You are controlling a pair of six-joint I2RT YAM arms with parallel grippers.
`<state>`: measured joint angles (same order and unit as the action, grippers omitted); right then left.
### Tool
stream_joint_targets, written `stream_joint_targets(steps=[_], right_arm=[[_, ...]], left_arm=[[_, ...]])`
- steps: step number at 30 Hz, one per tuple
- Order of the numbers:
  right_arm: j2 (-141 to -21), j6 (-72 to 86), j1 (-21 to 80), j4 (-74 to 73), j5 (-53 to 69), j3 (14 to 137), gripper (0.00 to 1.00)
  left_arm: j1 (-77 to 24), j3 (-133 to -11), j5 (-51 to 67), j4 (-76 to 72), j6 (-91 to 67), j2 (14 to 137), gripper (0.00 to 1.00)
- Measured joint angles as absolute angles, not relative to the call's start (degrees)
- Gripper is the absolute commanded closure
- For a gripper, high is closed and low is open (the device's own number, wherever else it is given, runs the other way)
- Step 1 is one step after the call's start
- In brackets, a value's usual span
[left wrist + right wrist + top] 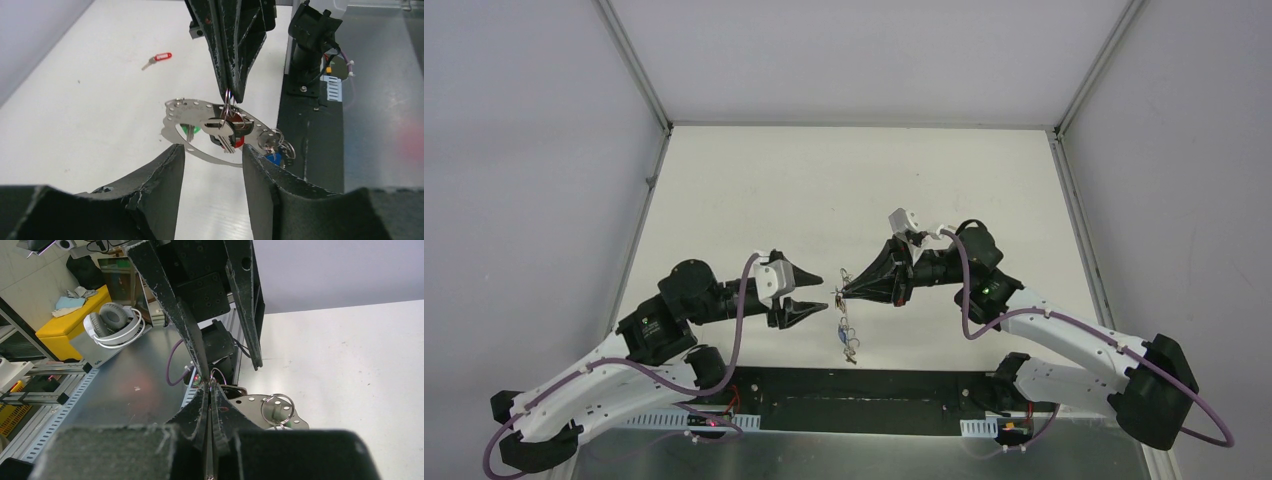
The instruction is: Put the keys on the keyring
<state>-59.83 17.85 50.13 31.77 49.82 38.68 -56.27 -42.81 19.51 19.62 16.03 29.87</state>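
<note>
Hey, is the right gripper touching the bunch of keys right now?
Touching. The left wrist view shows the right gripper pinched shut on the top of the bunch of keys, which hangs from its tips.

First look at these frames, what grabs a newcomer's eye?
The right tool, shut, dangling a key bunch mid-air at table centre. Facing it, the left tool gapes open, empty. One red-headed key lies alone on the white table.

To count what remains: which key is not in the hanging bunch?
The red-headed key, alone on the table; the other keys hang beneath the right gripper.
</note>
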Motion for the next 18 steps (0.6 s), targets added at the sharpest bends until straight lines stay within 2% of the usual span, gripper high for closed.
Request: stream_joint_targets(steps=[6, 13, 18], right_arm=[[-59.83, 17.85, 50.15, 31.29, 49.78, 38.68, 1.00], [-59.83, 17.85, 50.13, 31.18, 49.74, 38.68, 1.00], [-59.83, 17.82, 50.13, 31.11, 49.54, 38.68, 1.00]], left_arm=[[-56.27, -41.28, 21.93, 14.81, 22.15, 29.61, 0.61], [-56.27, -41.28, 24.99, 12.38, 25.06, 30.48, 0.82], [-56.27, -41.28, 26.35, 12.38, 25.82, 31.18, 0.91]])
